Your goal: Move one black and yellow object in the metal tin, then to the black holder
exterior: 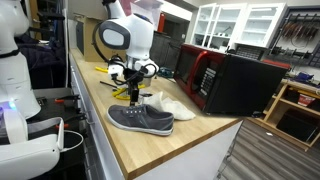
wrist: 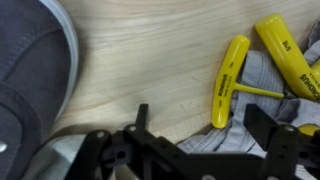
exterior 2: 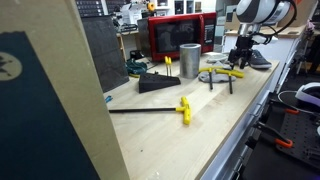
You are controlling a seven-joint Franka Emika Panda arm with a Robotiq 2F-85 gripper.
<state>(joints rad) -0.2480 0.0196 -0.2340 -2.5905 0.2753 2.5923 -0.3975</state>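
Note:
Several black and yellow T-handle tools lie on the wooden table. Two yellow handles [wrist: 230, 80] rest on a grey cloth [wrist: 215, 140] in the wrist view, and they also show in an exterior view [exterior 2: 226, 73]. Another tool [exterior 2: 183, 110] lies alone nearer the camera. The shiny metal tin [exterior 2: 190, 60] stands upright in front of the red microwave. The black holder [exterior 2: 157, 84] sits beside it with two yellow tools standing in it. My gripper [wrist: 200, 125] is open and empty, low over the cloth, just beside the nearer yellow handle. It shows in both exterior views [exterior: 133, 88] [exterior 2: 243, 55].
A grey shoe [exterior: 140, 120] lies next to the gripper, also seen in the wrist view [wrist: 30, 70]. A white cloth [exterior: 168, 104] lies behind it. A red and black microwave [exterior 2: 178, 35] stands at the back. The table edge [exterior: 120, 150] runs near the shoe.

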